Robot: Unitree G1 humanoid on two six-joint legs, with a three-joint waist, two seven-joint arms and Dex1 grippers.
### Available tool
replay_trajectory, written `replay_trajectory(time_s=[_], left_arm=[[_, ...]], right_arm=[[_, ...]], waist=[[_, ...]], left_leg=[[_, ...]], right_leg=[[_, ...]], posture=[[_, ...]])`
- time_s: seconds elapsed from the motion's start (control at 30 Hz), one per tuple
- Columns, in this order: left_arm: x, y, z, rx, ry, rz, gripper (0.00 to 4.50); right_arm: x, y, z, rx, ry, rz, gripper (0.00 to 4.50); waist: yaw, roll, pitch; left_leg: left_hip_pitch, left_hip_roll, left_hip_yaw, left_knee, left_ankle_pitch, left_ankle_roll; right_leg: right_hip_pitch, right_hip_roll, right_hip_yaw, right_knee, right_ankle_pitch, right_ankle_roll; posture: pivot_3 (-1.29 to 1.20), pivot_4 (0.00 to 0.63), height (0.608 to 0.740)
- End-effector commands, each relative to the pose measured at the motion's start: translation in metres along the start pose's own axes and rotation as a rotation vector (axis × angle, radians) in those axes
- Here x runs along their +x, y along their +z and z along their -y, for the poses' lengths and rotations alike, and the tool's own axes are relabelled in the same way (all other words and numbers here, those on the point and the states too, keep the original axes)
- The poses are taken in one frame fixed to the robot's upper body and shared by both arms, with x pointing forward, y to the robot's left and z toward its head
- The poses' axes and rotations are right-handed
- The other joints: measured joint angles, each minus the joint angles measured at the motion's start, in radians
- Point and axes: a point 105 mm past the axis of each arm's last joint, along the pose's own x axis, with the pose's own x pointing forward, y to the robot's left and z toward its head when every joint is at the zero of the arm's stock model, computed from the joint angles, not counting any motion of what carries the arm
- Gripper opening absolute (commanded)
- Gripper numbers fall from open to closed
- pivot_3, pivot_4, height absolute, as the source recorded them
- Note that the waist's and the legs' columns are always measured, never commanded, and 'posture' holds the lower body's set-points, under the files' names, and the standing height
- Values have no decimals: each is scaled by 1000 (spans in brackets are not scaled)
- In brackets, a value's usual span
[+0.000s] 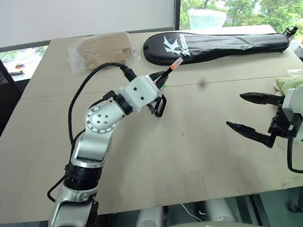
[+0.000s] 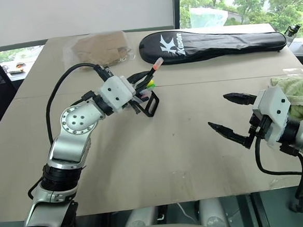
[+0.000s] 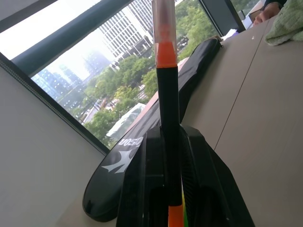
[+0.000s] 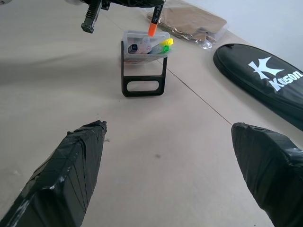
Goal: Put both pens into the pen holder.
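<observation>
Big windows with trees and city buildings sit behind a wide tan surface (image 1: 159,144). Left claw (image 4: 124,4) is clamped tight on the black pen with orange ends (image 3: 169,118), which runs straight out past its fingertips; the clear-capped end pokes up toward the long black racket bag (image 1: 217,44). The pen's lower orange tip hangs right over the pen holder (image 4: 144,64), just about at its open top, can't tell if it's touching. That holder, clear box with a black loop frame, stands directly under the left claw with yellow, green and pink marker tips showing inside. Right claw (image 1: 248,114) is spread wide with nothing in it, well apart from the holder, hovering above bare surface. A green cloth (image 2: 296,95) lies just beyond it. A bagged brown thing (image 1: 103,49) sits behind the left claw.
</observation>
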Motion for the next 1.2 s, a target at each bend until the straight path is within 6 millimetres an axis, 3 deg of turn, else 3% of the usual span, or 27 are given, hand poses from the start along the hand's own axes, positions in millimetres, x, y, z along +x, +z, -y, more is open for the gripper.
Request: replay_trajectory(time_s=[0.03, 0.2, 0.4, 0.47, 0.53, 0.57, 0.67, 0.77, 0.87, 1.07, 1.2], left_arm=[[-2, 7, -2, 13, 11, 36, 77], [-9, -21, -1, 25, 19, -81, 77], [-12, -36, 3, 20, 24, -125, 77], [-15, -36, 1, -2, 45, -113, 879], [-19, -32, -3, -13, 74, -89, 1267], [-21, -30, -6, -12, 91, -75, 1870], [-32, -20, -6, -181, 98, -5, 3038], [-43, -14, 10, -344, 25, 14, 3038], [-69, -9, 34, -589, -72, -15, 3038], [-129, -31, 55, -751, -58, -236, 3038], [-154, -42, 59, -768, -19, -336, 3038]], right_arm=[[-1, 6, 0, -35, -7, 12, 4500], [0, 5, -2, -33, -8, 11, 4500], [0, 4, -2, -33, -8, 10, 4500], [0, 4, -1, -35, -8, 11, 4500], [1, 5, -1, -36, -8, 12, 4500], [1, 6, -1, -37, -8, 14, 4500], [3, 7, 0, -28, 8, 25, 4500], [3, 0, 0, -36, 13, 0, 4500], [5, -18, 10, 62, -87, -9, 4500], [-18, -52, -7, 155, -164, -111, 4500], [-34, -63, -15, 170, -193, -175, 4500]], waist=[[0, 0, 0], [-1, 0, 0], [0, 0, 0], [0, 0, 0], [0, 0, 0], [0, 0, 0], [-2, 0, 0], [-2, 1, 0], [-4, 0, -1], [2, 3, -1], [0, 3, -1]], left_leg=[[0, 0, 0, 0, 0, 0], [0, 0, 0, 0, 0, 0], [1, 0, 0, 0, 0, 0], [1, 0, 0, 0, 0, 0], [1, 0, 0, 0, 0, 0], [1, 0, 0, 0, 0, 0], [1, 1, 0, 0, 0, 0], [1, 1, 0, 0, 0, 0], [1, 1, 0, 0, 0, 0], [1, 2, -3, -1, 0, 0], [3, 2, 1, 0, 0, 0]], right_leg=[[0, 0, 0, 0, 0, 0], [0, 0, 0, 0, 0, 0], [0, 0, 0, 1, 0, 0], [0, 0, 0, 1, 0, 0], [0, 0, 0, 1, 0, 0], [0, 0, 0, 1, 0, 0], [0, 0, 0, 1, 0, 0], [0, -1, 0, 1, 0, 0], [0, -1, 0, 1, 0, 0], [0, 0, 1, 1, -3, -4], [1, 0, 1, 1, -4, -4]], posture=[[0, 150, 740], [0, 150, 740], [0, 150, 740], [0, 150, 740], [0, 150, 740], [0, 150, 740], [0, 150, 740], [0, 150, 740], [0, 150, 740], [0, 150, 740], [0, 150, 740]])
